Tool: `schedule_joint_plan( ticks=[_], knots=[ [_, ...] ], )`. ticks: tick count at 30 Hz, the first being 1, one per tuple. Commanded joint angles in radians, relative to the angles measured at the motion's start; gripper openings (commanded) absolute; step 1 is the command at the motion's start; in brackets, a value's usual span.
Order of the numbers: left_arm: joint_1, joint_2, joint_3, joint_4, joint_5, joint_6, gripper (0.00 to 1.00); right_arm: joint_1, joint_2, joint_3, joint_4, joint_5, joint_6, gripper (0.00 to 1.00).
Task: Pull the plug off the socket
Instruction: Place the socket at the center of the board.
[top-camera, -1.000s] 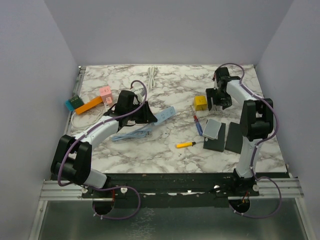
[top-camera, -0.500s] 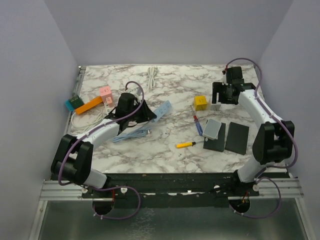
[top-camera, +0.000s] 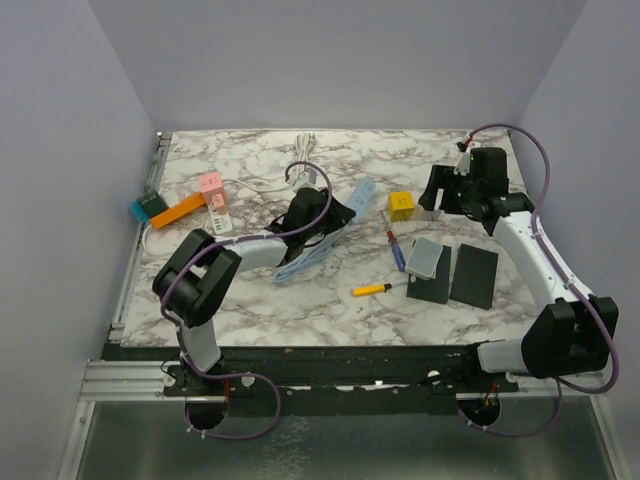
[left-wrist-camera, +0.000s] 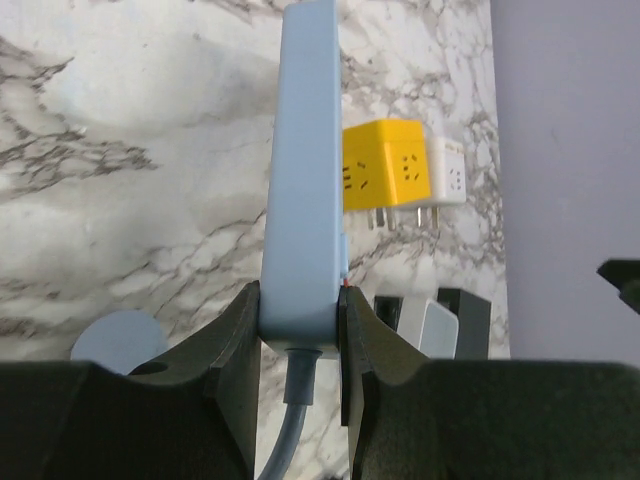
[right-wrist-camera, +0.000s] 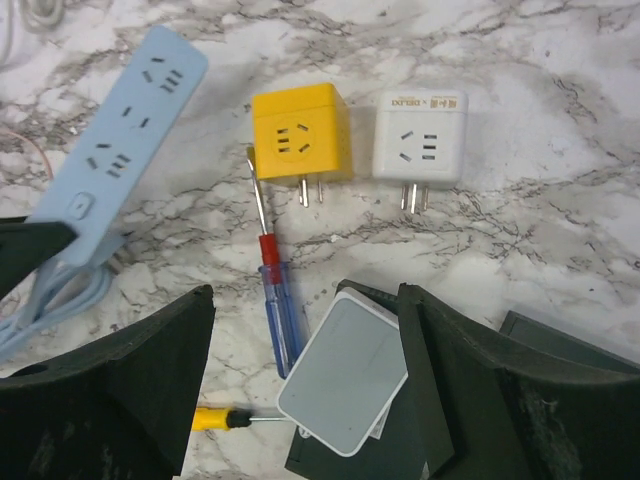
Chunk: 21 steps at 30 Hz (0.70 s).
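At its cord end, left pincer (left-wrist-camera: 300, 322) clamps the blue power strip (left-wrist-camera: 305, 150), carrying it toward the adapters; right pincer (right-wrist-camera: 305, 300) spread above the bare-pronged yellow plug (right-wrist-camera: 298, 135).

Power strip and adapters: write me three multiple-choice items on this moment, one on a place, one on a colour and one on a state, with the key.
1. Seen from the right wrist, where does the white adapter lie relative to the yellow adapter?
A) stacked on it
B) beside it, to its right
C) to its left

2. What colour is the power strip?
A) light blue
B) red
C) green

3. How does the left gripper stand?
A) open, holding nothing
B) out of every view
C) shut on the power strip

Key:
1 B, since the two cubes lie side by side on the marble with their prongs toward the camera, the white one on the right.
2 A, since its pale blue body shows in all three views.
3 C, since the left wrist view shows both fingers pressed against the strip's cord end.
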Motion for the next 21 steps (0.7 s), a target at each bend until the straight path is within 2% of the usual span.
schedule_joint_plan(
  ticks=[1, 5, 11, 18, 19, 21],
  knots=[
    [-0.041, 0.125, 0.12, 0.186, -0.179, -0.124, 0.0, -0.005, -0.067, -0.029, 0.059, -0.063, 0.024, 0.79],
    [-0.071, 0.26, 0.212, 0.256, -0.267, -0.179, 0.0, -0.005, -0.105, -0.037, 0.069, -0.092, 0.025, 0.79],
    [-0.105, 0.461, 0.422, 0.286, -0.256, -0.167, 0.0, -0.005, -0.155, -0.048, 0.081, -0.094, 0.028, 0.79],
    [-0.125, 0.563, 0.527, 0.284, -0.3, -0.097, 0.0, -0.005, -0.169, -0.05, 0.082, -0.085, 0.025, 0.79],
    [-0.125, 0.571, 0.533, 0.283, -0.302, -0.086, 0.01, -0.005, -0.166, -0.049, 0.082, -0.084, 0.025, 0.79],
    [-0.126, 0.582, 0.551, 0.269, -0.295, -0.061, 0.11, -0.005, -0.164, -0.05, 0.082, -0.086, 0.024, 0.79]
  ],
)
